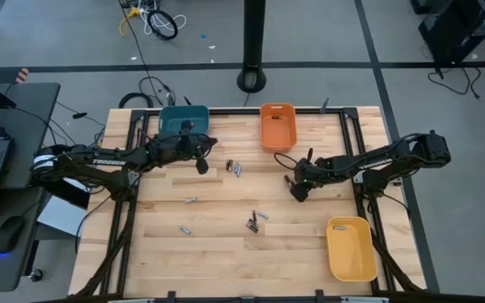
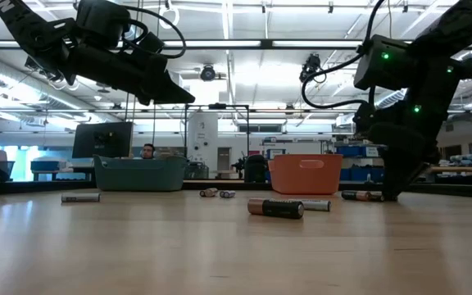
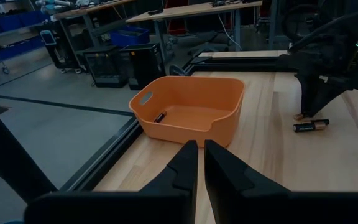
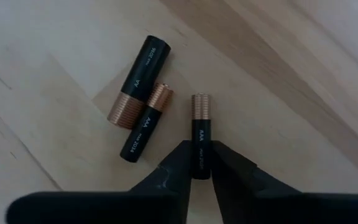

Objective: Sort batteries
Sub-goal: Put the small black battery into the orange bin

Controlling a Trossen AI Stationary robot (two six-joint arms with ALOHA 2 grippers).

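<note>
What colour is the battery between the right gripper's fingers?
Black with a copper-coloured end. The battery sits between the right gripper fingers, clearest in the right wrist view.

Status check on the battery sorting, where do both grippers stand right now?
Right gripper down at the table, shut on an AAA battery. Two more batteries beside it. Left gripper shut, empty, raised facing the orange bin. Nothing in the way.

Bright, even light falls from ceiling strip lights (image 2: pixel 244 43) that glare white in the low view, leaving both arms near-silhouettes. Below them the table (image 2: pixel 220 254) takes a soft sheen, its near edge blurred. On the table seen from above (image 1: pixel 226 244), shadows are faint (short, soft-edged). The close wrist pictures are sharp on the wood, with dark, blurred fingers.
</note>
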